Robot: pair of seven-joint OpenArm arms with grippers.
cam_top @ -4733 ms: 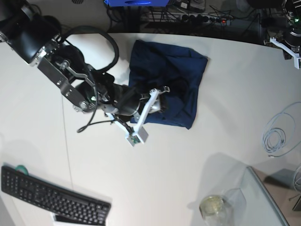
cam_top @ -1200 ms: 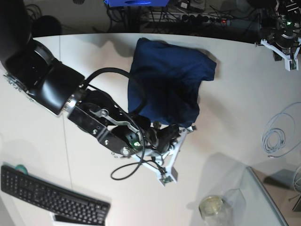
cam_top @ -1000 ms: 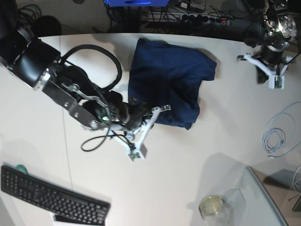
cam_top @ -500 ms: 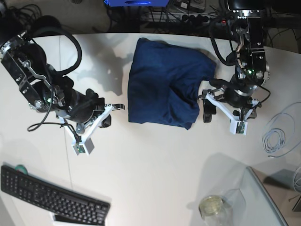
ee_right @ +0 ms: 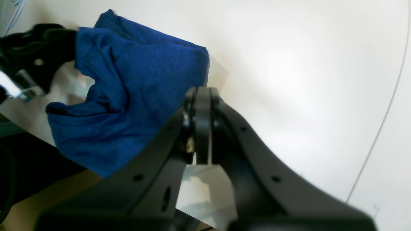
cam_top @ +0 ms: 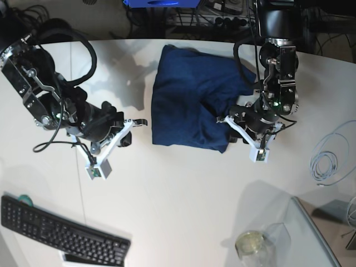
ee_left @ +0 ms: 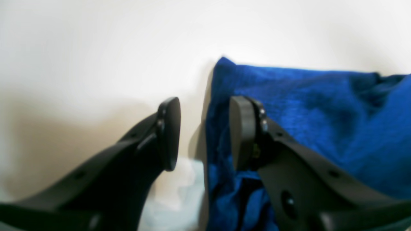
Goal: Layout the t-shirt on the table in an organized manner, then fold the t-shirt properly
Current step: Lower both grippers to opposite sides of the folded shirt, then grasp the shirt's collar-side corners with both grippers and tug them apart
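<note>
The navy t-shirt (cam_top: 189, 94) lies as a rough folded rectangle on the white table (cam_top: 183, 194), its right side rumpled. My left gripper (cam_top: 229, 129) is at the shirt's lower right edge. In the left wrist view the left gripper (ee_left: 204, 128) stands open, its jaws straddling the edge of the t-shirt (ee_left: 321, 112) without pinching it. My right gripper (cam_top: 139, 122) sits a little left of the shirt, apart from it. The right wrist view shows the right gripper (ee_right: 202, 93) shut on nothing, with the t-shirt (ee_right: 138, 73) beyond it.
A black keyboard (cam_top: 61, 231) lies at the front left. A coiled white cable (cam_top: 325, 161) is at the right edge, and a glass jar (cam_top: 251, 245) stands beside a clear panel (cam_top: 311, 233) at the front right. Cables and a power strip (cam_top: 222, 19) run behind the table.
The right arm pulled back left off the shirt, and closed its jaws. The left arm swung in from the far right corner to the shirt's right edge and opened its jaws.
</note>
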